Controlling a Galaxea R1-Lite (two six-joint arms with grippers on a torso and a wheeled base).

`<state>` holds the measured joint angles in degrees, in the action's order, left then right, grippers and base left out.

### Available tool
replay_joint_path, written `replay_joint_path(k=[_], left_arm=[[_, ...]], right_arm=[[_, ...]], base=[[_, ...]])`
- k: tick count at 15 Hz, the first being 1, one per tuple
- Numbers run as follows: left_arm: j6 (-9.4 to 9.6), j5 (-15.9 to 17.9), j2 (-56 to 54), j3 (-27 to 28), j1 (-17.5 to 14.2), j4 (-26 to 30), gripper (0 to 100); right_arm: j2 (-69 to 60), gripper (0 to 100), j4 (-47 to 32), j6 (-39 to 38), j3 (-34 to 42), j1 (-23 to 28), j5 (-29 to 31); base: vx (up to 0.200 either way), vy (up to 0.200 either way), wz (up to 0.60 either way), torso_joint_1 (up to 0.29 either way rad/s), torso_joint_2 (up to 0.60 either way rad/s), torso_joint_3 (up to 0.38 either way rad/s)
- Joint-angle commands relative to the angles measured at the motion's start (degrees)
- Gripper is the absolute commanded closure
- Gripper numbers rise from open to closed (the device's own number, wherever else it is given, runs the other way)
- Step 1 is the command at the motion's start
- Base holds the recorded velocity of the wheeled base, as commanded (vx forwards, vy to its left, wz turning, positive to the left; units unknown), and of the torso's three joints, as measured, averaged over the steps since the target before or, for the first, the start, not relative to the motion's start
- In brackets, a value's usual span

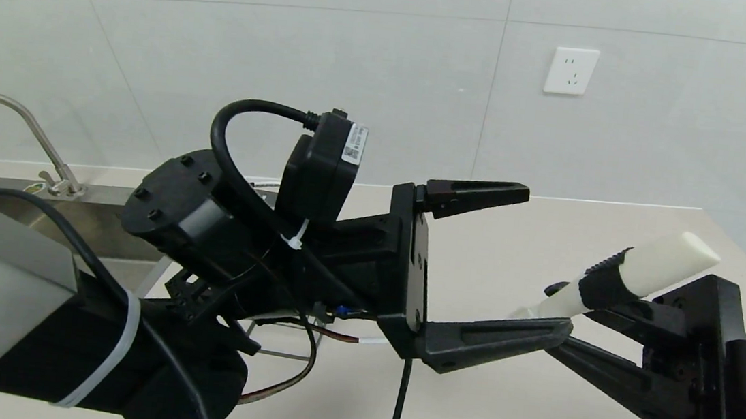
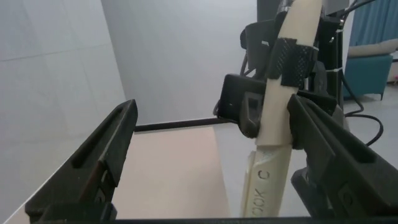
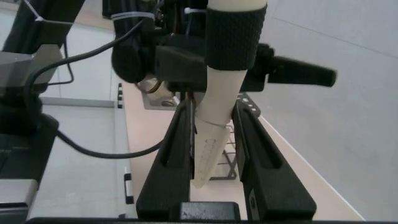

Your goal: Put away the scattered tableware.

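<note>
Our right hand (image 3: 214, 124) is clamped on a utensil (image 1: 655, 264), held in the air over the table's (image 1: 531, 416) right side. Our left hand (image 1: 546, 260) is spread wide, with the utensil's lower end between its fingers. We judge this a handover: the left must close squarely before the right lets go. The utensil looks like smooth, rounded cream plastic with a knurled black band (image 1: 602, 279).
</note>
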<state>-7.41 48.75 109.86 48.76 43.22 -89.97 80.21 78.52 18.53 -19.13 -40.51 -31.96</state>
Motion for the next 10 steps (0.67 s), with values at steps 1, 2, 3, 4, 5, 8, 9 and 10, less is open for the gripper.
replay_joint_path(k=[1, 2, 3, 4, 5, 8, 9, 10], left_arm=[[0.03, -0.1, -0.4, -0.2, -0.9, 0.0, 0], [0.03, -0.1, -0.6, -0.2, -1.8, 0.0, 0], [-0.06, -0.1, -1.0, -0.2, -2.3, 0.0, 0], [-0.15, -0.1, -1.5, -0.2, -2.4, 0.0, 0], [-0.23, 0.0, -2.1, -0.3, -2.4, 0.0, 0], [-0.23, 0.4, -2.6, -0.9, -2.1, 0.0, 0], [-0.23, 0.8, -2.6, -1.9, -2.0, 0.0, 0], [-0.23, 1.1, -2.5, -2.3, -2.0, 0.0, 0]], right_arm=[[0.6, 100, 0.1, 0.0, -0.1, 0.3, 0.0], [0.6, 100, 0.0, 0.0, 0.0, 0.3, 0.0], [0.8, 100, 0.1, 0.0, 0.0, 0.5, 0.0], [1.3, 100, 0.0, 0.0, 0.0, 1.5, 0.0], [1.9, 100, 0.0, 0.0, 0.0, 2.4, 0.0], [5.5, 100, 0.4, 0.0, -0.9, 3.2, -0.6], [6.5, 100, 0.4, 0.0, -2.0, 3.2, -1.1], [7.0, 100, 0.5, 0.0, -2.4, 3.1, -1.2]], base=[[0.0, 0.0, 0.0, 0.0, 0.0, 0.0], [0.0, 0.0, 0.0, 0.0, 0.0, 0.0], [0.0, 0.0, 0.0, 0.0, 0.0, 0.0], [0.0, 0.0, 0.0, 0.0, 0.0, 0.0], [0.0, 0.0, 0.0, 0.0, 0.0, 0.0], [0.0, 0.0, 0.0, 0.0, 0.0, 0.0], [0.0, 0.0, 0.0, 0.0, 0.0, 0.0], [0.0, 0.0, 0.0, 0.0, 0.0, 0.0]])
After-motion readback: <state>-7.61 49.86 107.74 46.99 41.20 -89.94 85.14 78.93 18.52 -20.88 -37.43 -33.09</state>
